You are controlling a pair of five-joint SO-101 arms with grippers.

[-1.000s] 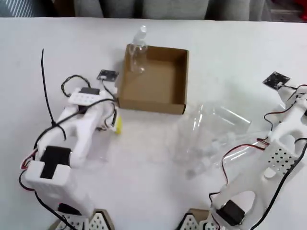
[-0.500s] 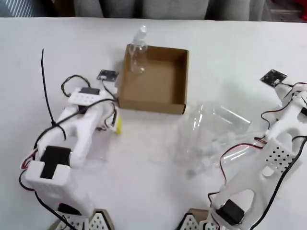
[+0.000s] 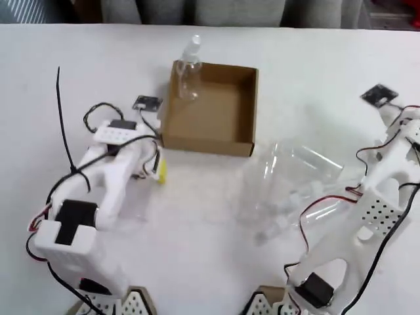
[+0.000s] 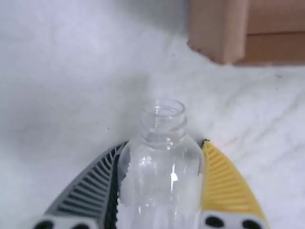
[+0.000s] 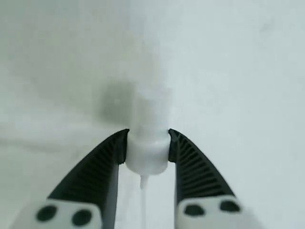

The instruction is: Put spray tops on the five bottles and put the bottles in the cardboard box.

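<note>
The left claw (image 4: 164, 147) was clenched on the body of an uncapped bottle (image 4: 162, 121), whose open neck pointed toward a corner of the cardboard box (image 4: 220, 33) nearby. The right claw (image 5: 148, 133) gripped a white spray top (image 5: 147, 157), with the tabletop (image 3: 315, 79) behind it. One capped bottle (image 3: 189, 71) stood in a far corner of the cardboard box (image 3: 207, 141). Other clear bottles (image 3: 289, 180) lay jumbled between the box and the right arm (image 3: 367, 210).

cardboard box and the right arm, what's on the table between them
A cluster of clear bottles lies between the cardboard box and right arm, per the high view.
</note>
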